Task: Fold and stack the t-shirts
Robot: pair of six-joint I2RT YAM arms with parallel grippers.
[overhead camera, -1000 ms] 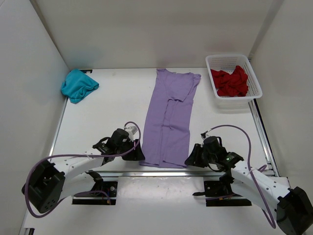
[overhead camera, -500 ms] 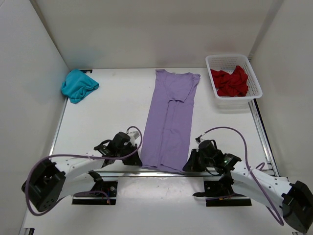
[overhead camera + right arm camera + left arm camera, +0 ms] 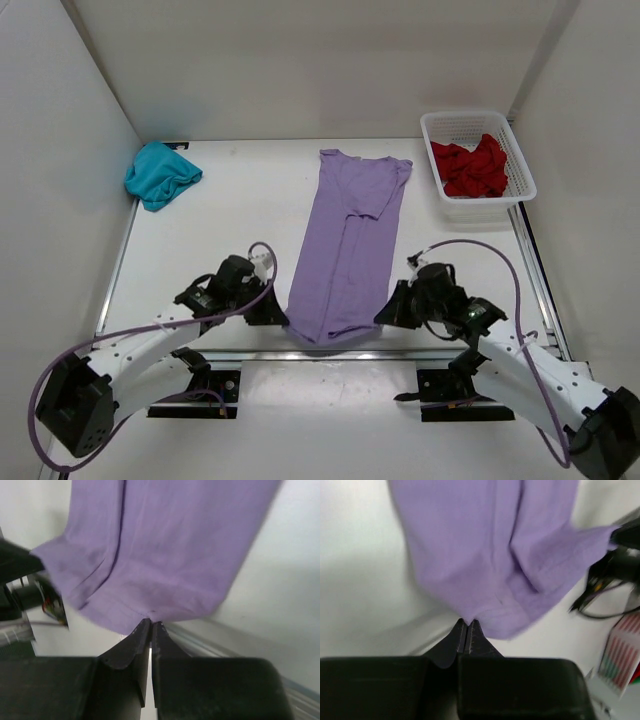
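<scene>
The lavender t-shirt (image 3: 348, 245) lies as a long narrow strip down the table's middle, sleeves folded in. My left gripper (image 3: 281, 317) is shut on its near left hem corner, with the cloth (image 3: 485, 555) pinched at the fingertips (image 3: 476, 630). At the near right hem corner my right gripper (image 3: 385, 313) is shut on the same shirt (image 3: 165, 545). The hem looks lifted slightly off the table. A teal t-shirt (image 3: 160, 174) lies crumpled at the far left. A deep red t-shirt (image 3: 472, 166) fills the basket.
The white mesh basket (image 3: 478, 207) stands at the far right, by the right wall. A metal rail (image 3: 300, 355) runs along the near table edge just in front of the hem. White walls close in the left, back and right sides.
Both grippers closed on the lavender shirt's near hem corners and have raised them a little. The hem now looks narrower and rounded, and the shirt shifted slightly.
</scene>
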